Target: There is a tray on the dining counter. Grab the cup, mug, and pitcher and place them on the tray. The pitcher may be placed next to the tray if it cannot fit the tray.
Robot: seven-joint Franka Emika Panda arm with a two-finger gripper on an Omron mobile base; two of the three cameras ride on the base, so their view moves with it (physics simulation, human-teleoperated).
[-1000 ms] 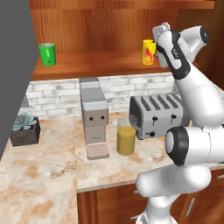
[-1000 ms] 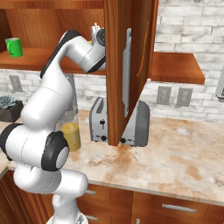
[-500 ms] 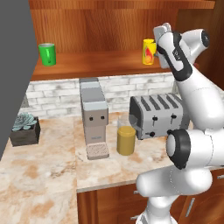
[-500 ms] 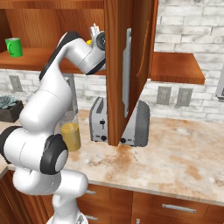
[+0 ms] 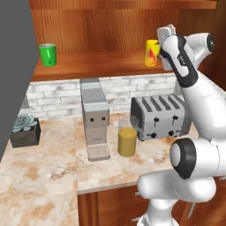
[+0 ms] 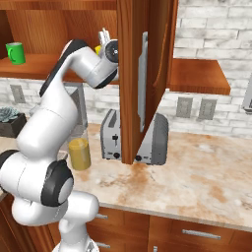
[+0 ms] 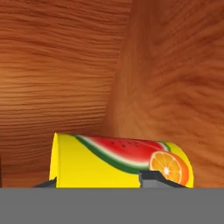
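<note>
The yellow cup (image 5: 152,52) with its fruit picture stands at the right end of the wooden shelf (image 5: 97,67). My gripper (image 5: 164,37) is right beside it, on its right. In the hand view the cup (image 7: 118,161) lies sideways close ahead, and the two dark tips of my gripper (image 7: 100,183) stand apart in front of it. Only a yellow sliver of the cup (image 6: 99,48) shows behind the hand (image 6: 105,38) in the right base view. The green mug (image 5: 47,54) stands at the shelf's left end. The pitcher (image 5: 127,140) of amber liquid is on the counter below. The tray and the dining counter are out of view.
A grey coffee machine (image 5: 95,119) and a silver toaster (image 5: 160,116) flank the pitcher on the marbled counter (image 5: 48,176). A potted succulent (image 5: 25,130) sits at the left. An open wooden cabinet door (image 6: 142,74) hangs just right of my hand.
My hand has edged slightly to the right and its fingers have drawn in a little. The cup has shifted slightly to the right; the mug and pitcher have not moved.
</note>
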